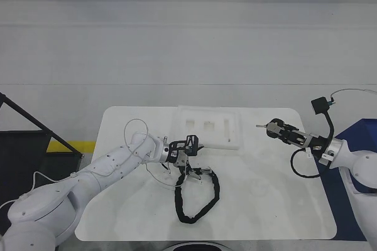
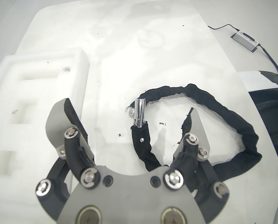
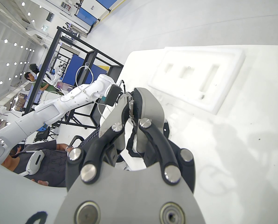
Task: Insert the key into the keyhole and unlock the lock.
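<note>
Black fabric-sleeved chain lock [image 1: 195,202] lies looped on the white tabletop [image 1: 270,201], its chrome cylinder [image 2: 139,111] close before the left claw [image 2: 129,107], which is spread wide, while the right claw [image 3: 132,94], well apart beside the foam tray [image 1: 235,142], is pressed together pinching the key [image 1: 261,126] above the tabletop.

**Black, white and bright metal**

The table [image 2: 129,36] and foam tray [image 2: 36,64] are plain white. The chain lock [image 2: 250,138] wears a matte black fabric sleeve, and its cylinder end [image 2: 139,113] is mirror chrome. The left gripper [image 2: 129,106] is silver-grey with black links, and its pads [image 2: 74,115] are black and finely ribbed. The key [image 1: 260,126] looks silvery, though it is tiny.
</note>
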Tool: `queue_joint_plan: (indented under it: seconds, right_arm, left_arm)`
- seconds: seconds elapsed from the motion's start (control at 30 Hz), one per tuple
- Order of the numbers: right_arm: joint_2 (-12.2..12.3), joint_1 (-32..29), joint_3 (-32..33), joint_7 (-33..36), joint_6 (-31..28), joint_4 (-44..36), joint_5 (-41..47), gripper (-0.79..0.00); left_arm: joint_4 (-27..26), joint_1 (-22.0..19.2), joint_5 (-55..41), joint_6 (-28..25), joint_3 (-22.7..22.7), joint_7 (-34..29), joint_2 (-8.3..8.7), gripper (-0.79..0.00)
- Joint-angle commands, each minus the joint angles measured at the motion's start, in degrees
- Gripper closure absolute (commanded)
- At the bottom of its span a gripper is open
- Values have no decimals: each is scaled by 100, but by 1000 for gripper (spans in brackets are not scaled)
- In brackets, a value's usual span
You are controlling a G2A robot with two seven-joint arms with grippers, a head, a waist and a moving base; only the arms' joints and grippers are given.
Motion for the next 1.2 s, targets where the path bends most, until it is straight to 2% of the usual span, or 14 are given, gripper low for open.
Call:
queue_joint_plan:
  seconds: [0.0,0.47,0.6,0.73,0.97,1.17]
  right_arm:
    - [0,0,0,0,0,0,0,0]
    - [0,0,0,0,0,0,0,0]
    - [0,0,0,0,0,0,0,0]
    - [0,0,0,0,0,0,0,0]
    - [0,0,0,0,0,0,0,0]
    - [0,0,0,0,0,0,0,0]
  left_arm:
    - [0,-2,-4,2,1,-2,0,-785]
    - [0,-2,-4,2,1,-2,0,-785]
    - [-81,164,60,292,-86,-174,-1,-785]
    - [-37,323,408,292,-62,60,-22,-785]
    - [269,465,1069,605,-3,584,-166,-785]
    - [642,469,1372,621,43,949,-360,-785]
